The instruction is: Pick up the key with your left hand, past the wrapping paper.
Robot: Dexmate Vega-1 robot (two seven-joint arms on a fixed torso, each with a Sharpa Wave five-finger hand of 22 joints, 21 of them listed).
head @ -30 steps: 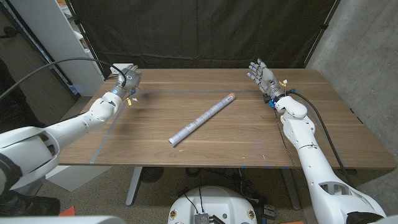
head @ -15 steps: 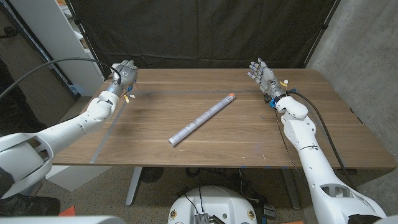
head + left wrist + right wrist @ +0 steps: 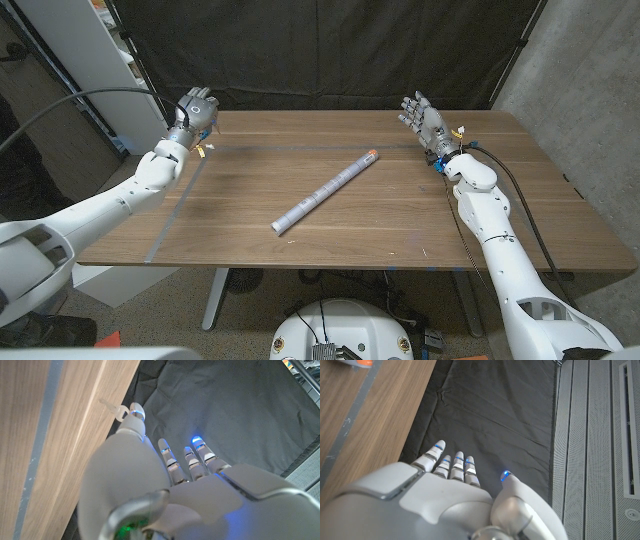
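A wooden desk (image 3: 400,215) stands before a black curtain (image 3: 330,50), and a grey concrete wall (image 3: 590,110) is on the robot's right side. A white shelf unit (image 3: 70,70) stands beyond the desk's left far corner.

The left arm (image 3: 90,205) reaches over the left edge of the desk toward the far left corner. The right arm (image 3: 495,250) lies along the right side of the desk.

A roll of wrapping paper (image 3: 325,191) lies slanted near the middle of the desk. Its orange end points to the far right, its white end to the near left. It is well apart from both hands.

The right hand (image 3: 422,117) is at the far right part of the desk, its fingers spread and straight, holding nothing. The left hand (image 3: 194,108) is raised above the far left corner. In the left wrist view its fingers (image 3: 172,462) are stretched out, and a small pale key (image 3: 114,407) shows at the tip of the thumb, just by the desk's edge. I cannot tell for sure whether the hand pinches the key or only touches it.
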